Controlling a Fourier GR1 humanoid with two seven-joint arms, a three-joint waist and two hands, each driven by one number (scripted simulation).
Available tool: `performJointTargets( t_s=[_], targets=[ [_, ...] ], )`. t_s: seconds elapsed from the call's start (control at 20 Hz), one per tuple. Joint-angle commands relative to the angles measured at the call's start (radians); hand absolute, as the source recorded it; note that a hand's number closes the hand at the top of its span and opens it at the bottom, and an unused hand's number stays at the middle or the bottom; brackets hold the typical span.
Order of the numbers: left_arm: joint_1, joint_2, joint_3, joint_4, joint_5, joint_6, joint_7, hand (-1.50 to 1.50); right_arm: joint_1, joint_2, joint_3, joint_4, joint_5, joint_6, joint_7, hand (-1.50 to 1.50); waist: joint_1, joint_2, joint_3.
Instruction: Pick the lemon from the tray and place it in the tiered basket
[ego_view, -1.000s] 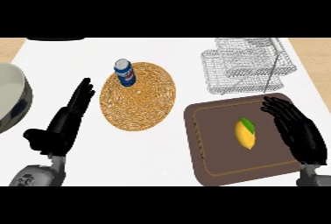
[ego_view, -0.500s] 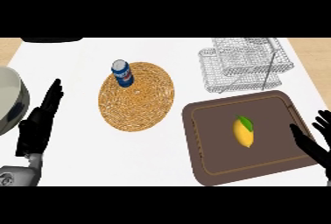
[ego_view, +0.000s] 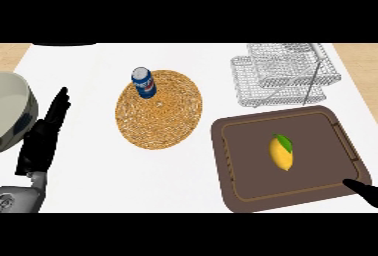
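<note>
A yellow lemon (ego_view: 282, 152) with a green leaf lies in the middle of the dark brown tray (ego_view: 236, 185) at the right of the counter. Behind the tray stands the silver wire tiered basket (ego_view: 284, 75). Only a black fingertip of my right hand (ego_view: 363, 190) shows at the tray's lower right corner, well clear of the lemon. My left hand (ego_view: 44, 137) is at the left edge, fingers straight and pointing up, holding nothing.
A round woven mat (ego_view: 159, 115) lies left of the tray, with a blue soda can (ego_view: 144, 83) standing on its far left part. A grey-green pot (ego_view: 11, 112) sits at the left edge beside my left hand.
My right hand has drawn back from over the tray's right side toward the lower right corner, mostly out of view. The left hand shifted left, then stayed nearly still. The lemon has not moved.
</note>
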Motion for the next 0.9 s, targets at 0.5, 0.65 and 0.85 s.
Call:
performJointTargets(
  t_s=[0.5,0.65,0.85],
  targets=[
    [0.010,-0.042,-0.008,-0.032,-0.047,-0.011,0.019,0.00,-0.402,-0.140,0.182,-0.030,0.051,0.206,0.692,-1.50,0.028,0.002,0.005],
    [-0.034,-0.054,0.024,0.086,-0.042,-0.022,-0.047,0.00,-0.489,-0.129,0.207,-0.009,0.010,0.251,0.799,-1.50,0.023,0.004,0.004],
    [-0.004,-0.059,0.011,0.053,-0.065,-0.022,-0.051,0.00,-0.548,-0.060,0.301,0.088,0.057,0.252,0.813,-1.50,0.032,0.004,0.004]
  ],
)
